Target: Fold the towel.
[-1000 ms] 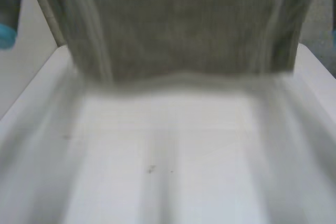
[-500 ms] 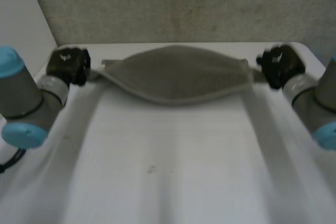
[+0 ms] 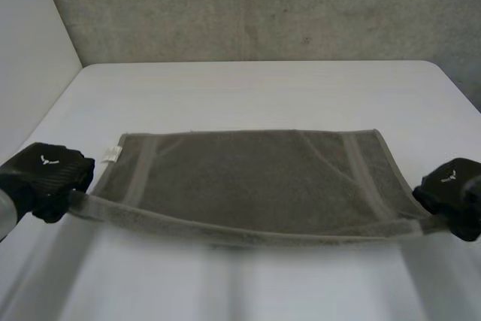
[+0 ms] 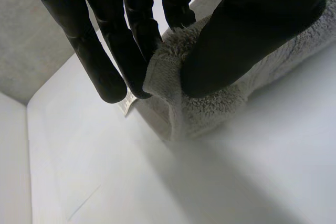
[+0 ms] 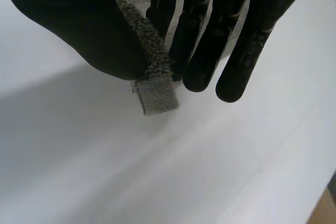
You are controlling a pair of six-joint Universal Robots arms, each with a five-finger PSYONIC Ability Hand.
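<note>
A grey-green towel [image 3: 255, 178] lies spread across the middle of the white table [image 3: 263, 88], its far part flat and its near edge lifted and stretched taut. My left hand [image 3: 46, 178] pinches the near left corner of the towel [image 4: 173, 90] between thumb and straight fingers [image 4: 107, 61]. My right hand [image 3: 455, 193] pinches the near right corner [image 5: 155, 90] the same way, thumb against fingers [image 5: 202, 51]. A small white label [image 3: 111, 155] sits at the towel's far left corner.
A grey wall [image 3: 255, 5] rises behind the table's far edge, and a pale wall [image 3: 26, 50] runs along its left side. Bare tabletop stretches beyond the towel and in front of it.
The towel came down from hanging in front of the camera. Both hands have drawn its near corners from the far side towards the near side, spreading it flat on the table.
</note>
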